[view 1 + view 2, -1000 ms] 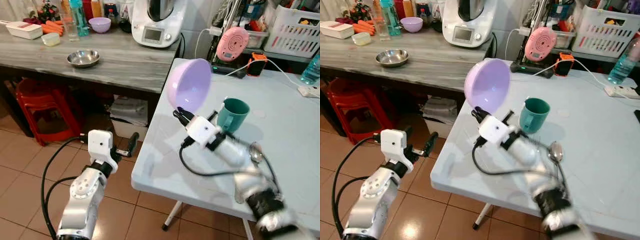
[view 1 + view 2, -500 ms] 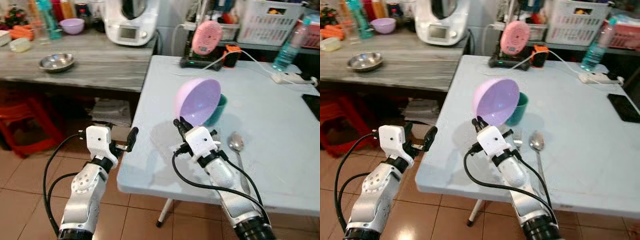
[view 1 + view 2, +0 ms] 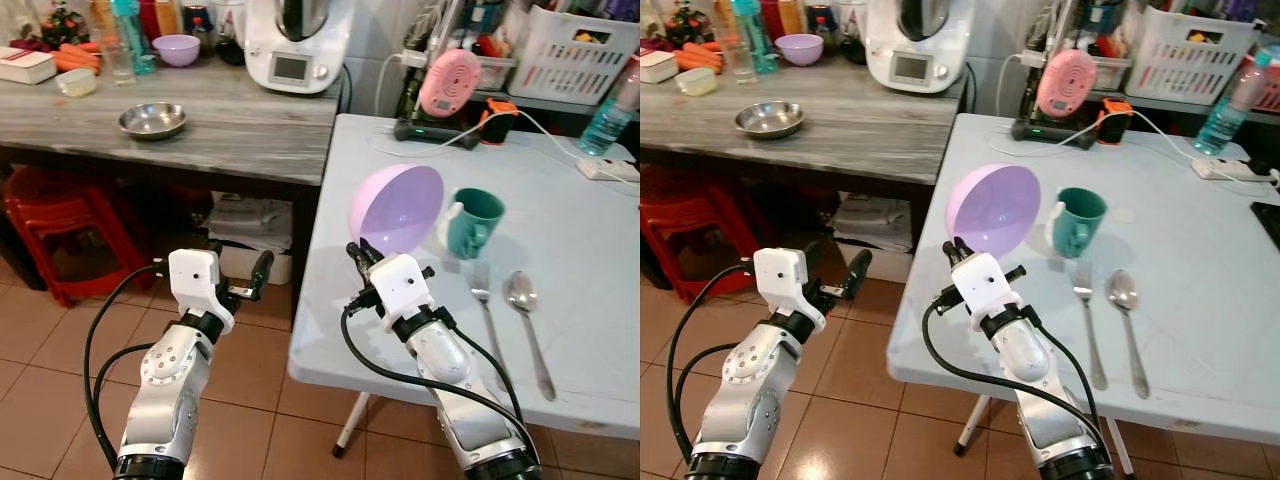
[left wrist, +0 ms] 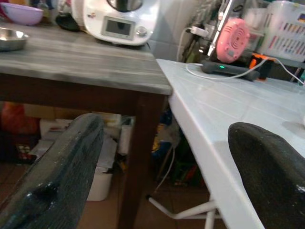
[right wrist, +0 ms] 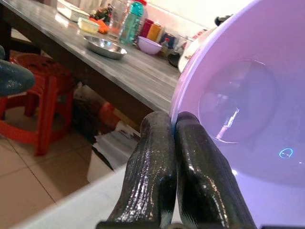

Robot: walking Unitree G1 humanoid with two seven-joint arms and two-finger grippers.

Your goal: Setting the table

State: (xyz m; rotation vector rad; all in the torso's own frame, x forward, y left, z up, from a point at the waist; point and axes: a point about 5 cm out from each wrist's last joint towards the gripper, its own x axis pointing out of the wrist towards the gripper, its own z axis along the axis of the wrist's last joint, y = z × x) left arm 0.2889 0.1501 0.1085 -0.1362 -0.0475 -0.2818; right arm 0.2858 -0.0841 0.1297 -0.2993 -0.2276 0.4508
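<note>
We see a pale blue tabletop (image 3: 560, 230) beside a grey wooden counter (image 3: 200, 125). On the counter stand a white kitchen appliance (image 3: 297, 42), a steel bowl (image 3: 152, 119) and, near the back, a small purple bowl (image 3: 177, 49). At the far edge of the tabletop there are a white basket (image 3: 580, 55) and a pink round device (image 3: 450, 82) on a black base.

The right gripper (image 3: 962, 250) is over the tabletop's left edge, near the front corner. Its fingers (image 5: 164, 176) are pressed together on the rim of the purple bowl (image 3: 992, 210), which they hold tilted up on edge, clear of the tabletop, with the hollow facing the robot.

Just right of the bowl, the teal mug (image 3: 1077, 222) stands upright on the tabletop. Toward the front edge from the mug, the fork (image 3: 1089, 320) and the spoon (image 3: 1127, 325) lie side by side, handles toward the front edge, the spoon on the right of the fork.

The left gripper (image 3: 245, 280) hangs off the tabletop, over the tiled floor (image 3: 50, 350), short of the left edge. Its fingers (image 4: 62, 167) are spread apart and grip nothing.
</note>
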